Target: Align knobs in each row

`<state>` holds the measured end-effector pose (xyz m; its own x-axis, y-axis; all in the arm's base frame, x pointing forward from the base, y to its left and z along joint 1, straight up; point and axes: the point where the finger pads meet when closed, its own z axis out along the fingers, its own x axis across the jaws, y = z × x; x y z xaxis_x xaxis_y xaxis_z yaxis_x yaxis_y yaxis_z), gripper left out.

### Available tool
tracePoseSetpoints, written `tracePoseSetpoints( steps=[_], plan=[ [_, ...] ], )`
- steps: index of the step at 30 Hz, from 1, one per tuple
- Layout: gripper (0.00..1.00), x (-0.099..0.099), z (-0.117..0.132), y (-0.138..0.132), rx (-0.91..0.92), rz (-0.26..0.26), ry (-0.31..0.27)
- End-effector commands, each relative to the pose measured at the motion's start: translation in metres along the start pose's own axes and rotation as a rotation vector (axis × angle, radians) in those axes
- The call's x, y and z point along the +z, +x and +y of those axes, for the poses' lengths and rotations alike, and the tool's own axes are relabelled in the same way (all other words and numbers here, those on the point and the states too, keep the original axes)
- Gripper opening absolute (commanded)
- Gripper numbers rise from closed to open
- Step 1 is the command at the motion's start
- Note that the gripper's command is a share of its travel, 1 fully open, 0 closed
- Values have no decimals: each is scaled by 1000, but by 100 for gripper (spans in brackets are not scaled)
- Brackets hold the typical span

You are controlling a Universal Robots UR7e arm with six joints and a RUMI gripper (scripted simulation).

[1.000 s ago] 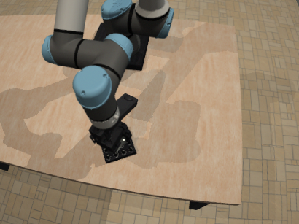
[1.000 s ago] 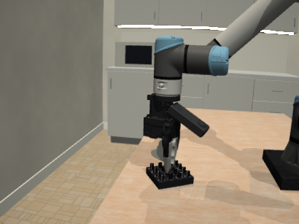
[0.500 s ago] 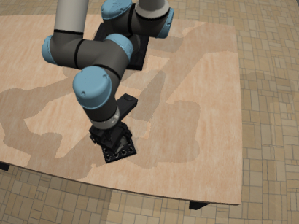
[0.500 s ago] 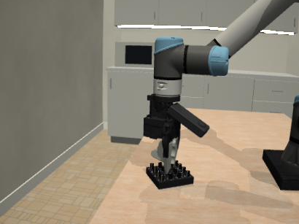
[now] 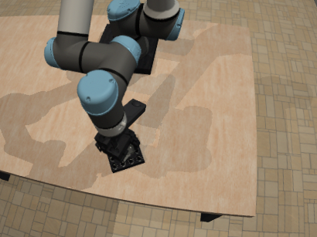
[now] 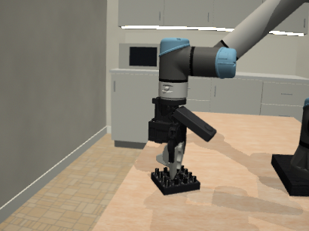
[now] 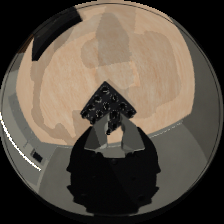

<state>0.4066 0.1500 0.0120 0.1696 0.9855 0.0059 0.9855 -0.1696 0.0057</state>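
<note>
The black knob box [image 5: 127, 161] lies near the table's front edge, with several small black knobs standing up from it. It also shows in the exterior view [image 6: 175, 182] and in the wrist view [image 7: 109, 106], turned like a diamond. My gripper [image 6: 174, 173] points straight down onto the box. In the wrist view its two fingertips stand on either side of one knob [image 7: 114, 118] in the near part of the box, a little apart from it. The marks on the knobs are too small to read. In the top view the arm hides most of the box.
The arm's black base [image 6: 292, 174] stands at the back of the table, well away from the box. The table's front edge [image 5: 127, 201] runs close below the box. A grey wall is to the left of the table in the exterior view.
</note>
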Motion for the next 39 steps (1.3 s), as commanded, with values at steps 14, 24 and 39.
tracePoseSetpoints(
  steps=[14,24,39],
  plan=[
    [11,-35,2,1,-2,1,-6],
    [11,-41,2,1,-2,1,-6],
    [100,-50,2,1,-2,1,-6]
  ],
)
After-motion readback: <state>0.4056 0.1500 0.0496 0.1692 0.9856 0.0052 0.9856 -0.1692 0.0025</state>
